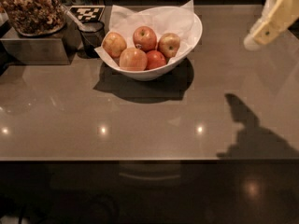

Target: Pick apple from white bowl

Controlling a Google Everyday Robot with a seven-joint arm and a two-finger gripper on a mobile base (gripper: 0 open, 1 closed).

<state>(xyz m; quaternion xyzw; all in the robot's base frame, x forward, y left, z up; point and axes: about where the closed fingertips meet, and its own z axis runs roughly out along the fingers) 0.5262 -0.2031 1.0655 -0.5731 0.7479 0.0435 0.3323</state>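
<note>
**Countertop stock, camera view: one apple for lifting**

Glossy brown counter (140,125). At rear centre stands the white bowl (198,31), lined with crumpled paper (154,17) and holding five fruit. My item is the apple (169,45), golden with a blush. It lies at the bowl's right side, just beside the deep red apple (145,38) and the small red apple (155,59).

I judge it firm, fairly heavy, smooth-skinned and apt to roll — best taken from above across its widest part.

The gripper (273,20) hangs at upper right, well apart from the bowl — it is released.

Five apples (133,59), one white bowl (192,36), one gripper (260,32) at top right.
</note>
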